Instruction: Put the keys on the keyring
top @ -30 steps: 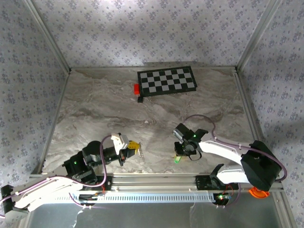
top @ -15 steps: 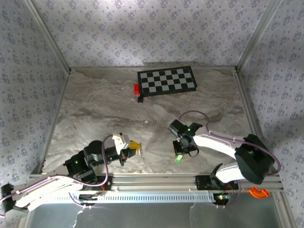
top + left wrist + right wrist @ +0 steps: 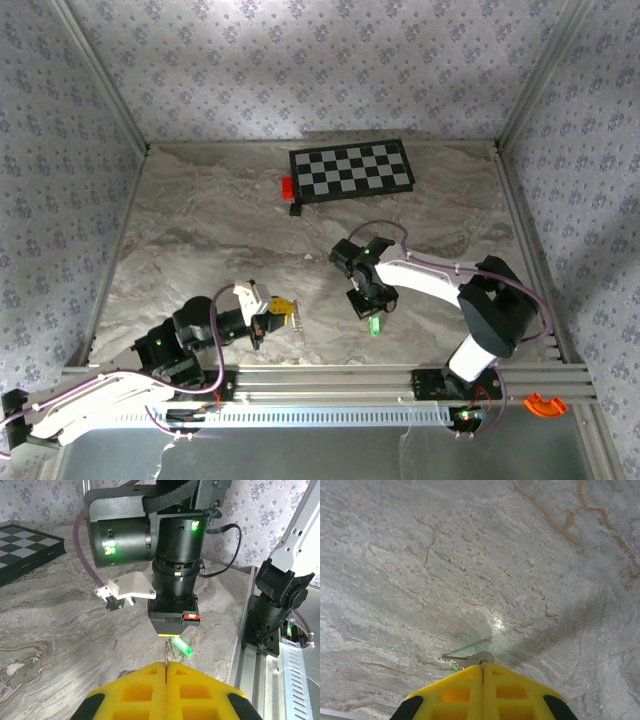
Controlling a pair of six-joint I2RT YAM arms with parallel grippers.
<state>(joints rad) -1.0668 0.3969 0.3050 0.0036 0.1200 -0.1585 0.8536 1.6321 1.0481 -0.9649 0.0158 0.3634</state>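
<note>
Near the front edge of the marble table (image 3: pixel 200 230), your left gripper (image 3: pixel 286 310) is clamped on the thin silvery keyring (image 3: pixel 295 319). Just to its right, your right gripper (image 3: pixel 373 311) is pinched tight on the keys (image 3: pixel 479 657), and the keys' green tag (image 3: pixel 374 325) hangs beneath the yellow pads.

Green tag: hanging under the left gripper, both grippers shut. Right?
Not quite. The green tag hangs under the right gripper, not the left gripper, as the top external view shows. Both grippers are shut.
</note>
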